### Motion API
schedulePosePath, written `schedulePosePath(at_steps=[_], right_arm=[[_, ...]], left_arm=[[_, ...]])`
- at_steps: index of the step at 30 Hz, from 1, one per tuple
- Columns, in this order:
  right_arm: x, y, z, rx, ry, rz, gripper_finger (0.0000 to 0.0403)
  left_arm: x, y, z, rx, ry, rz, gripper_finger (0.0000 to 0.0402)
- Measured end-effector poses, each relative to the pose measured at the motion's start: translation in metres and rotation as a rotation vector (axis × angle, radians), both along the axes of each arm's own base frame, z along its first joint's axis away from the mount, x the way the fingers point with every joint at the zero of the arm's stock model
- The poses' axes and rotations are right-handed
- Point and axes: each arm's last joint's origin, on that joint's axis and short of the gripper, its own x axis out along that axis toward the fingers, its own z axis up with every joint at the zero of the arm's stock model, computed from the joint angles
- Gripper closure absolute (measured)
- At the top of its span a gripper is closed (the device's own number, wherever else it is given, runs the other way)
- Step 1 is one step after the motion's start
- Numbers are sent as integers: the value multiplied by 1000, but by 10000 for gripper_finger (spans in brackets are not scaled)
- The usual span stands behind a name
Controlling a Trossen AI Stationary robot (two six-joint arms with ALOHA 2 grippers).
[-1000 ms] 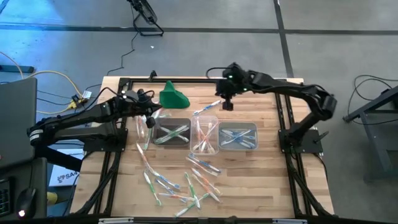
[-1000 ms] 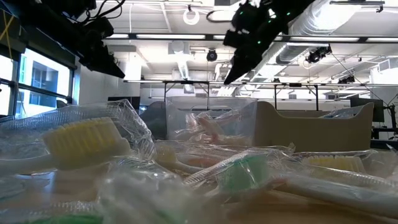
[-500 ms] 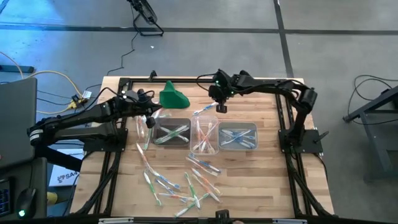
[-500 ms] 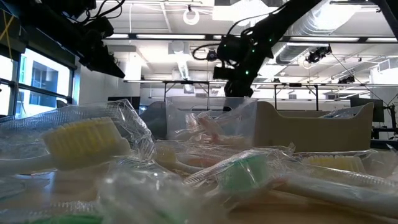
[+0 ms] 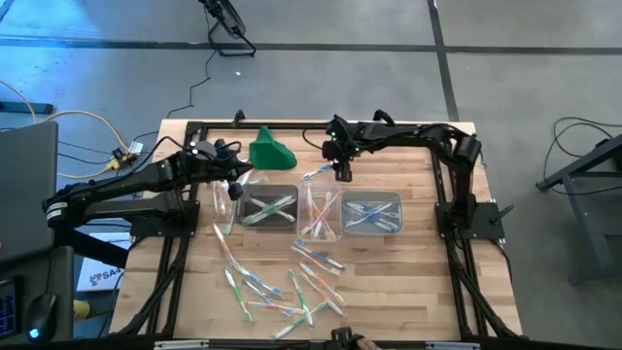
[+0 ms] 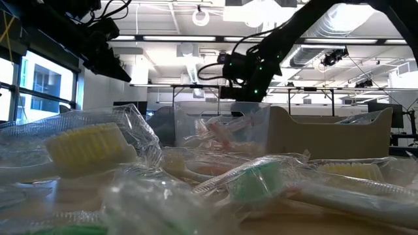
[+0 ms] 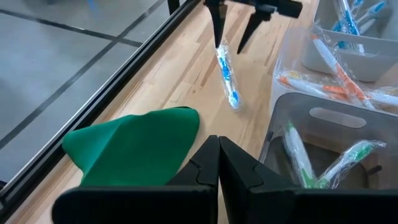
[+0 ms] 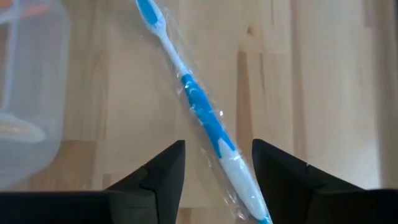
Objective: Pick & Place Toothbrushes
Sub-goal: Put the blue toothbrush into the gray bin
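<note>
High view is showing the right gripper (image 5: 342,175) hanging over a blue toothbrush (image 5: 321,172), which is lying in its clear wrapper on the bare wood just beyond the far rim of the middle tub (image 5: 321,212). Right wrist view is showing its two fingers (image 8: 158,177) standing well apart, one on each side of the blue toothbrush (image 8: 202,115), and they do not seem to be touching it, though that is hard to judge from above. Left wrist view is catching the same brush (image 7: 227,76) lying flat on the table (image 7: 161,81), with the dark fingers of the right gripper (image 7: 231,37) pointing down at its far end.

Three tubs are sitting in a row: the left tub (image 5: 267,207) is holding green toothbrushes, the middle tub orange-pink ones, the right tub (image 5: 373,213) blue ones. A loose pile of toothbrushes (image 5: 287,282) is lying on the near side of the middle tub.

The left gripper (image 5: 233,187) is waiting beside the left tub, near the green cloth (image 5: 270,151), its fingers (image 7: 214,168) pressed together on nothing.
</note>
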Motion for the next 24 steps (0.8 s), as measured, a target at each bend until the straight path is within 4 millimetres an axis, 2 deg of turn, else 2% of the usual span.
schedulePosePath(at_steps=[8,18,24], right_arm=[[5,-5,-15,-4,-4,-4,225],[0,-11,-16,-8,11,1,226],[-3,-15,-29,20,50,-6,226]], left_arm=[[0,0,0,-1,1,1,401],[0,0,0,-3,-1,2,401],[0,0,0,-3,-1,2,401]])
